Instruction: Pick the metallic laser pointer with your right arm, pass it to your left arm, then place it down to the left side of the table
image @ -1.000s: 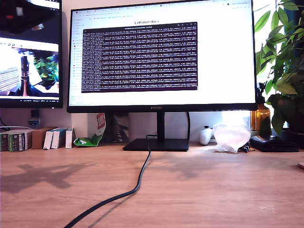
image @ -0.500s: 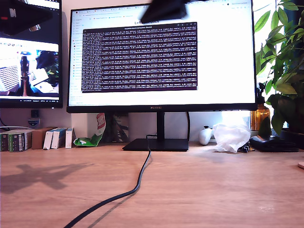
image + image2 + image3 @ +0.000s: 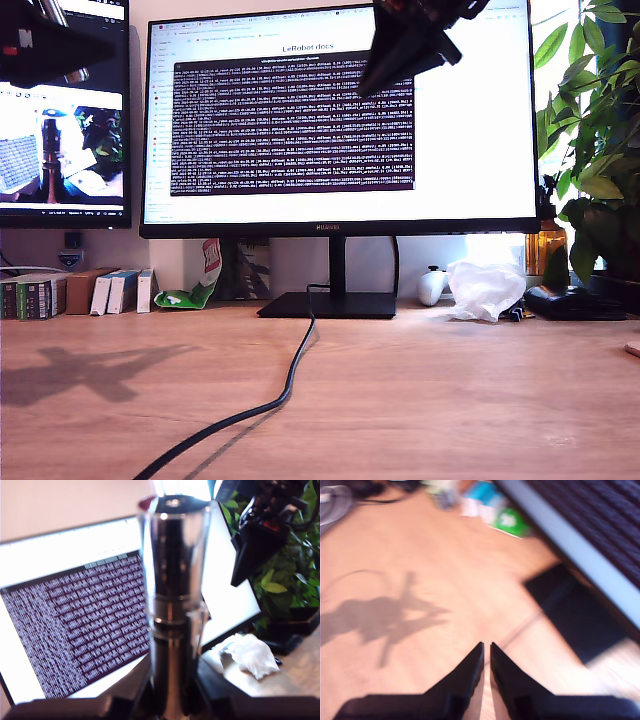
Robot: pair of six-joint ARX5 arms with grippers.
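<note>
Laser pointer point(image 3: 172, 605) stood upright, clamped in our first gripper point(image 3: 172, 700) high above the table point(image 3: 450, 400), beside the monitor point(image 3: 340, 120). Our second gripper point(image 3: 486, 652) hung nearly closed and empty over bare wood near the cable point(image 3: 285, 385).

second hand point(image 3: 405, 55) lower over monitor point(image 3: 340, 120), shifted toward exterior view's right; first hand point(image 3: 45, 40) entered upper left

Bright daylight — second wrist view motion-blurred
</note>
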